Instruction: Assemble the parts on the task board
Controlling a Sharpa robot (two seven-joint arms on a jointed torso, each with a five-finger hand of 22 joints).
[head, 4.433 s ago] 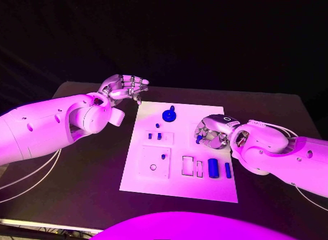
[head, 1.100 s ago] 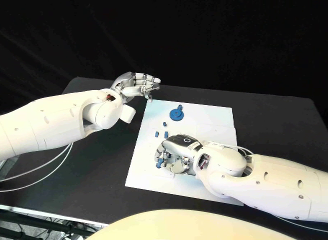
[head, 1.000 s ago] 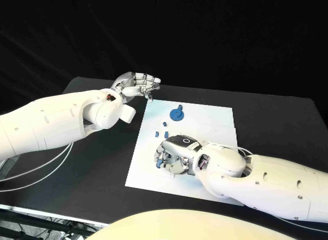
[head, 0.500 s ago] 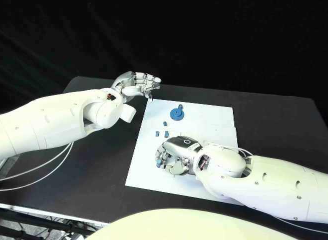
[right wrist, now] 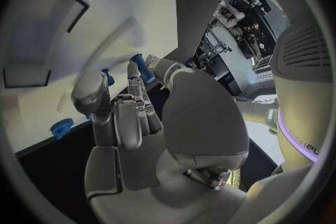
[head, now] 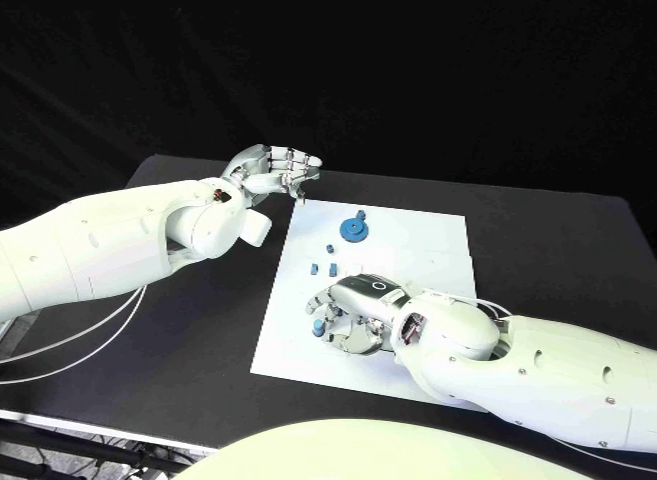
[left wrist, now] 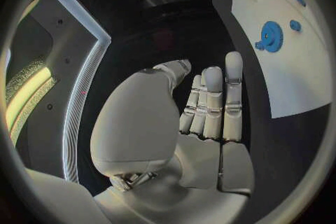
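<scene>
One small blue part stands on task board below right hand's opening fingers, nearer robot than blue gear. Left hand is kept empty, fingers loosely curled, beyond board's far corner above desk. Risk: part jammed or dropped if tilted at slot, since slot is hidden by hand.

White task board on a black table. Blue gear-shaped part near the board's far edge, with 3 small blue parts below it. Another blue part at the silver fingers of the right hand. White arms, both. Silver left hand against the black. Dark outlines of recesses on the white board.
</scene>
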